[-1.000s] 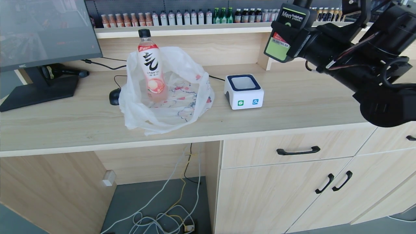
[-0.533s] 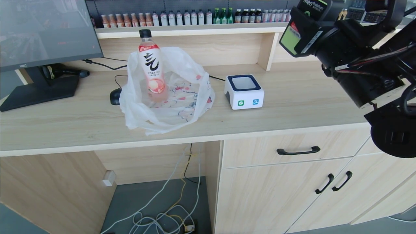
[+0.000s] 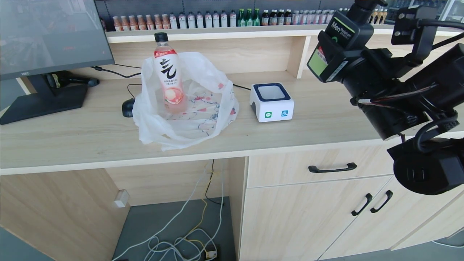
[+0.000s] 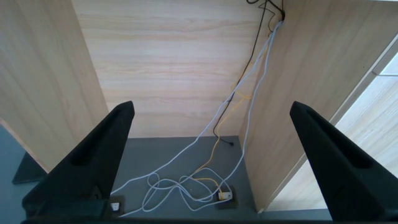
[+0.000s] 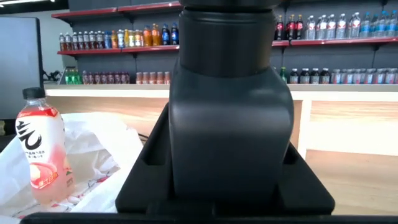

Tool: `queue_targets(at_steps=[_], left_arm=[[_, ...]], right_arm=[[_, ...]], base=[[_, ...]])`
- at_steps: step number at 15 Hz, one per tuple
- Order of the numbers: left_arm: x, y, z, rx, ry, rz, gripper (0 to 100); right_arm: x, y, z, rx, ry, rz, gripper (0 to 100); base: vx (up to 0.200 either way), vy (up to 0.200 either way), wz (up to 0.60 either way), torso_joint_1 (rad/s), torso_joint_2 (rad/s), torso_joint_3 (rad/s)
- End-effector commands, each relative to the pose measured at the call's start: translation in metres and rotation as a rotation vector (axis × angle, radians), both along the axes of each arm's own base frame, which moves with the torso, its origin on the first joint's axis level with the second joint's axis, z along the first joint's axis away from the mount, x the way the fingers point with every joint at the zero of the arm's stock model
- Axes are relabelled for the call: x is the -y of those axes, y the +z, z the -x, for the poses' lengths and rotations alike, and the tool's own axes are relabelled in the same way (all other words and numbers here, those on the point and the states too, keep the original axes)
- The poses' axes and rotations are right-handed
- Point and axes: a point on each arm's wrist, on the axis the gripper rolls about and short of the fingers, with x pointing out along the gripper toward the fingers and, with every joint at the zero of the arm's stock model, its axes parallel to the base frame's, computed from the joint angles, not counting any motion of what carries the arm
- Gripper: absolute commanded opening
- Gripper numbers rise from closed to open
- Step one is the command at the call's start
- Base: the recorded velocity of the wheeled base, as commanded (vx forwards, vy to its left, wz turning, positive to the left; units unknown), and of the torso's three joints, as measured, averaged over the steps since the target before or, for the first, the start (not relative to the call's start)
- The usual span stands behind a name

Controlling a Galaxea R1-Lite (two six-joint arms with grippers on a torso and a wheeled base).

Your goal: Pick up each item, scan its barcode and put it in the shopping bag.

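right claw holding dark bottle up beside the scanner, left claw idle below

right claw [image 3: 357, 61] is clamped on a black flat-sided plastic bottle with a green label [image 3: 335, 43], held in the air above the right end of the pale wood-grain table [image 3: 326, 112], apart from everything on it. left claw [image 4: 211, 155] has its two black wedge fingers spread wide with nothing between them, in front of the open bay under the table.

on the table: a thin, crinkled white plastic shopping bag with red and blue print [image 3: 195, 119], slumped open. a clear pink drink bottle with a black cap [image 3: 168, 72] stands upright inside it. just beside the bag sits a white cube scanner with a dark-blue framed glass top [image 3: 272, 103]. a black rounded mouse [image 3: 127, 107] touches the bag's far side.

view differences: head view gives the held bottle's label face. right wrist view gives its plain, smooth dark side [image 5: 230, 106], rounded shoulders and a round neck, with claw fingers pressed to both flanks, plus the pink bottle [image 5: 43, 155] in the bag. left wrist view gives looped white and yellow cables [image 4: 186, 183] on grey floor between wood panels.
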Motion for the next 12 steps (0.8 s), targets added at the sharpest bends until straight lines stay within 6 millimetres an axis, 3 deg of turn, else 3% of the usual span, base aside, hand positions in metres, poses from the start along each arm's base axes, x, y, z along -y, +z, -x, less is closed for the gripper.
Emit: queue_targets(at_steps=[1,2,12], left_arm=[[0.0,0.0,0.0,0.001,0.001,0.0,100],[0.0,0.0,0.0,0.001,0.001,0.0,100],[0.0,0.0,0.0,0.001,0.001,0.0,100]], right_arm=[[-0.0038,-0.0017,-0.0042,0.002,0.003,0.003,0],[-0.0047,-0.0019,-0.0048,0.002,0.005,0.003,0],[-0.0071,0.0036,-0.0054,0.03,0.005,-0.009,0]], base=[[0.0,0.0,0.0,0.0,0.0,0.0],[0.0,0.0,0.0,0.0,0.0,0.0],[0.0,0.2,0.0,0.003,0.0,0.003]])
